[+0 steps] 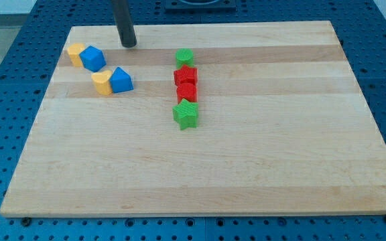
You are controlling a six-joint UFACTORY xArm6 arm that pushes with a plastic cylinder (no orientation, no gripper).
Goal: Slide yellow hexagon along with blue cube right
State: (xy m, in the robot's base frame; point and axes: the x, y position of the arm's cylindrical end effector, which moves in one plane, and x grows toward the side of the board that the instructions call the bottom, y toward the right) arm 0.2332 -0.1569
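The yellow hexagon (76,53) lies near the board's top left corner, touching the blue cube (93,59) on its right. My tip (129,45) rests on the board up and to the right of the blue cube, apart from it by about a block's width. Below that pair lie a second yellow block (102,84) and a blue triangular block (121,79), touching each other.
A column of blocks stands near the board's middle: a green block (184,57) at top, a red star (185,75), a red block (187,91) and a green star (185,115) at the bottom. The wooden board (246,167) lies on a blue perforated table.
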